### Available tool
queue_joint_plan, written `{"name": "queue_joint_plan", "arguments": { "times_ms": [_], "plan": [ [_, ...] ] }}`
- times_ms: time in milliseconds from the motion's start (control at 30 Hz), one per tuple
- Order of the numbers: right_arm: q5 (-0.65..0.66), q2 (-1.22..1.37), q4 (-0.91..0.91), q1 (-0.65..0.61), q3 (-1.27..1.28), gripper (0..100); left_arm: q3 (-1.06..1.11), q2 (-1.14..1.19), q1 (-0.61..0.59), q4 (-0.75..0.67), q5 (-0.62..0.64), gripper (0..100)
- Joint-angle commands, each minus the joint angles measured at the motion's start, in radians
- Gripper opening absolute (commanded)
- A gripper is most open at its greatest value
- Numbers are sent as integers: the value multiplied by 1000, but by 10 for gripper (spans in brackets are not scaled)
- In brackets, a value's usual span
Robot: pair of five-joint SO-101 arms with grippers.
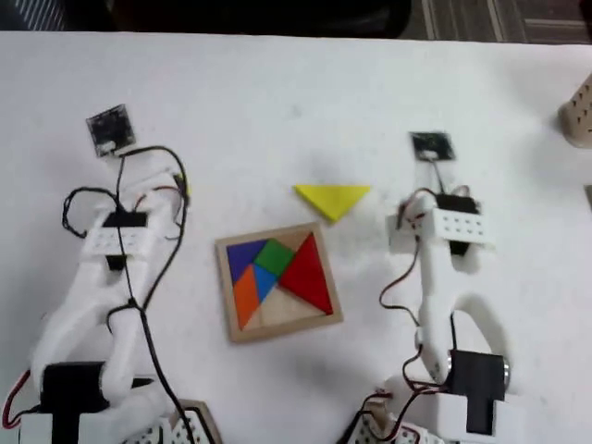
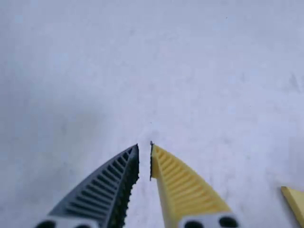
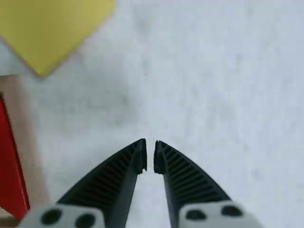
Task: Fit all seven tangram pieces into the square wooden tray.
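Observation:
The square wooden tray (image 1: pixel 225 277) lies at the table's middle, holding a red triangle (image 1: pixel 308 268), a green piece (image 1: pixel 274 256), a purple-blue piece (image 1: pixel 242 258), an orange piece (image 1: pixel 245 293) and a small blue piece (image 1: pixel 265 282); bare wood shows along its near side. A yellow triangle (image 1: pixel 333 198) lies flat on the table just beyond the tray. My left gripper (image 2: pixel 144 147) is shut and empty over bare table left of the tray, the yellow triangle's corner (image 2: pixel 295 202) off to its side. My right gripper (image 3: pixel 149 145) is shut and empty right of the tray (image 3: pixel 19 123), near the yellow triangle (image 3: pixel 52 28).
The white table (image 1: pixel 296 102) is open beyond the yellow triangle. A pale pegged object (image 1: pixel 578 116) stands at the far right edge. Cables (image 1: pixel 157 268) hang from the left arm close to the tray's left side.

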Motion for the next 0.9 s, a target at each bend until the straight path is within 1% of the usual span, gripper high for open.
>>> {"name": "queue_joint_plan", "arguments": {
  "times_ms": [0,100,167,300,367,533,600,667,733,867],
  "plan": [
    [192,27,-16,-105,-115,154,-23,5,-8,-38,-2,80],
    [253,102,5,-163,-209,260,-55,58,-12,-43,-2,80],
    [353,159,28,-196,-278,293,-77,85,-12,-41,-2,80],
    [551,309,101,-245,-445,294,-92,113,-13,-41,-2,80],
    [649,404,173,-251,-559,294,-92,114,-13,-46,-2,80],
    [910,665,489,-251,-919,294,-92,119,-8,-48,-3,80],
    [942,765,585,-252,-1069,294,-97,119,-8,-48,-28,80],
    [944,852,644,-257,-1215,294,-101,122,-8,-48,-64,80],
    [944,934,699,-260,-1347,294,-101,122,-8,-48,-74,80],
    [941,1053,743,-282,-1537,294,-101,122,-8,-48,-77,80]
  ]
}}
